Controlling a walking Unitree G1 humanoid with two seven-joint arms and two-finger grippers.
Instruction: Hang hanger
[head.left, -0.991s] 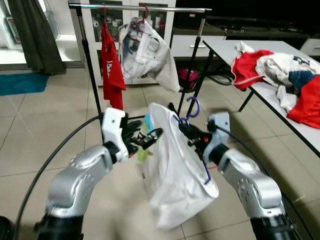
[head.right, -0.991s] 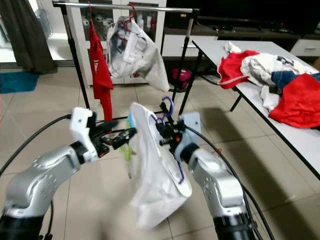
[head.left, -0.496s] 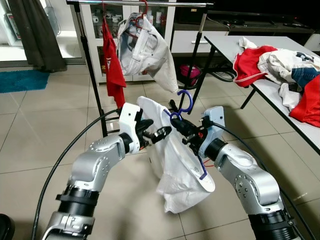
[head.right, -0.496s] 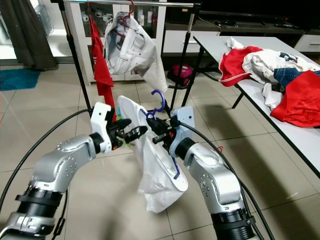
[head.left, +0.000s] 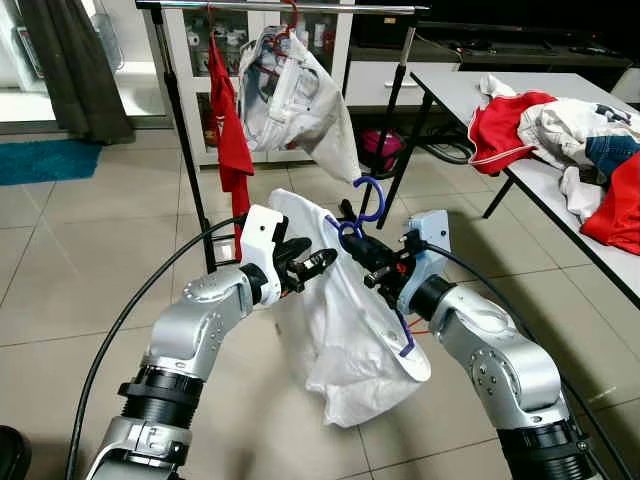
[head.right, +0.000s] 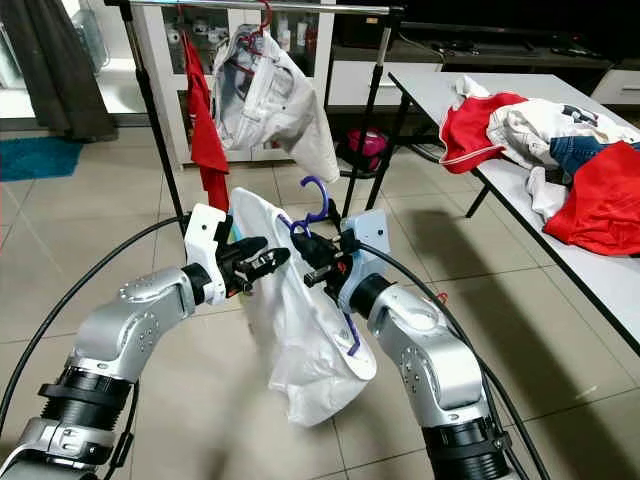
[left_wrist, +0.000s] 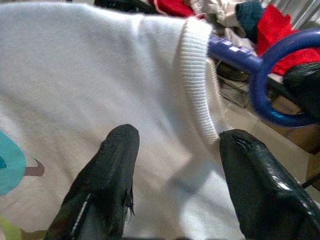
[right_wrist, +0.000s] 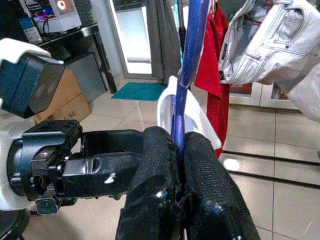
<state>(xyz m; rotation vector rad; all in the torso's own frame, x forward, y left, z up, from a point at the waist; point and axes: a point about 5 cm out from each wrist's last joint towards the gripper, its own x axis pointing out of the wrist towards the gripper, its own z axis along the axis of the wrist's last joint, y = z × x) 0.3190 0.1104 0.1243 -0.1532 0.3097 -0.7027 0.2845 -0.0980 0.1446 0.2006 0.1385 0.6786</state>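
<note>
**Right tool clenched on blue hanger, white shirt draped below**

Right tool (head.left: 352, 248) clamped on the neck of the blue hanger (head.left: 372, 204), both black fingers (right_wrist: 200, 190) pressed tight against the blue shaft just under the hook. Hanger held in mid-air before the robot, above the tiled floor (head.left: 60, 250), hook pointing up, lower bar slanting down toward the right arm. White shirt (head.left: 345, 320) threaded on the hanger and hanging in loose folds beneath it, ribbed collar (left_wrist: 195, 75) lying against the blue bar.

Left tool (head.left: 312, 266) raised just beside the shirt on the robot's left, fingers (left_wrist: 107, 175) spread apart with white cloth lying between them, not pinched as far as can be seen.

Beyond the hands, clothes rack (head.left: 180, 150) with a metal rail across the top, carrying a red shirt (head.left: 228, 130) and pale jeans (head.left: 295, 95) on hangers. To the robot's right, white counter (head.left: 450, 95) piled with red, white and blue clothes (head.left: 560, 130). Dark curtain (head.left: 70, 60) and teal mat (head.left: 45, 160) at far left; white cabinet behind the rack.
</note>
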